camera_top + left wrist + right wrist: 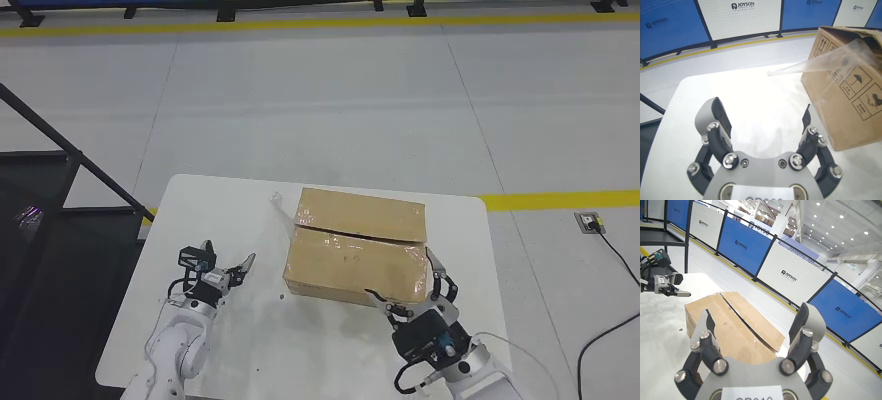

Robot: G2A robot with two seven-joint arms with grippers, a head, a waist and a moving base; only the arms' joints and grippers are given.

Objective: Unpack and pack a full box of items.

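Observation:
A brown cardboard box (355,245) lies in the middle of the white table (230,215), its top flaps down with a dark seam between them. A strip of clear tape (810,65) sticks out from its upper edge toward the table's far left. My left gripper (228,264) hovers open over the table left of the box (846,91), nothing between its fingers. My right gripper (418,282) is open at the box's near right corner, just above the lid (742,323). The left gripper (680,286) is seen beyond the box in the right wrist view.
A dark frame (70,160) stands off the table's left edge. A yellow floor line (560,200) runs to the right of the table. A small scrap (680,330) lies on the table beside the box. Bare tabletop lies left of and in front of the box.

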